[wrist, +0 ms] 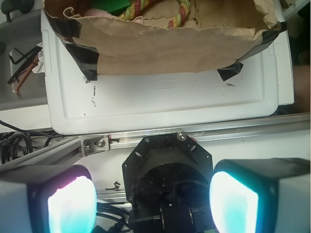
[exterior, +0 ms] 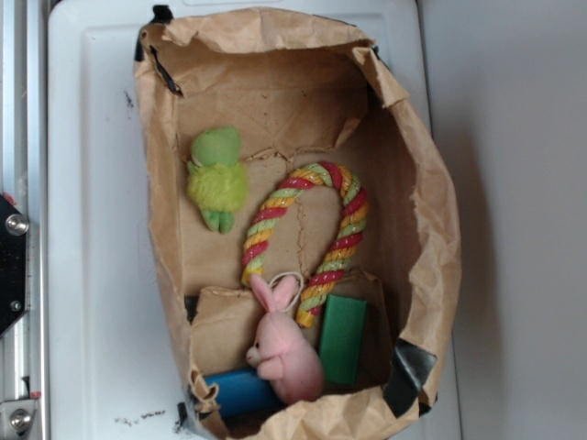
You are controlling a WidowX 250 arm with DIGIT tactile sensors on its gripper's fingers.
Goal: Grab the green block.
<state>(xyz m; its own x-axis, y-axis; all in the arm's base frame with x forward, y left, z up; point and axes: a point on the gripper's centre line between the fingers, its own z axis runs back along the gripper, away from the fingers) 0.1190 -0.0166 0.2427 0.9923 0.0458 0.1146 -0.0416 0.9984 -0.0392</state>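
The green block lies flat on the floor of an open brown paper bag, near the bag's lower right corner in the exterior view. A pink plush bunny lies just beside it on the left, its body close against the block's long edge. One end of a striped rope toy, bent into an arch, comes down at the block's top left corner and seems to touch it. A blue block sits below the bunny, partly under it and partly hidden by the bag's crumpled rim. A fuzzy lime-green plush toy rests well apart, toward the upper left of the bag.

The bag stands on a white tray, its corners held by black tape. My gripper hangs outside the bag, over the black robot base and a metal rail beside the tray. My two pads stand wide apart with nothing between them. From my wrist view a good part of the block shows past the bag's near rim, next to the rope, cut off by the picture's top edge.
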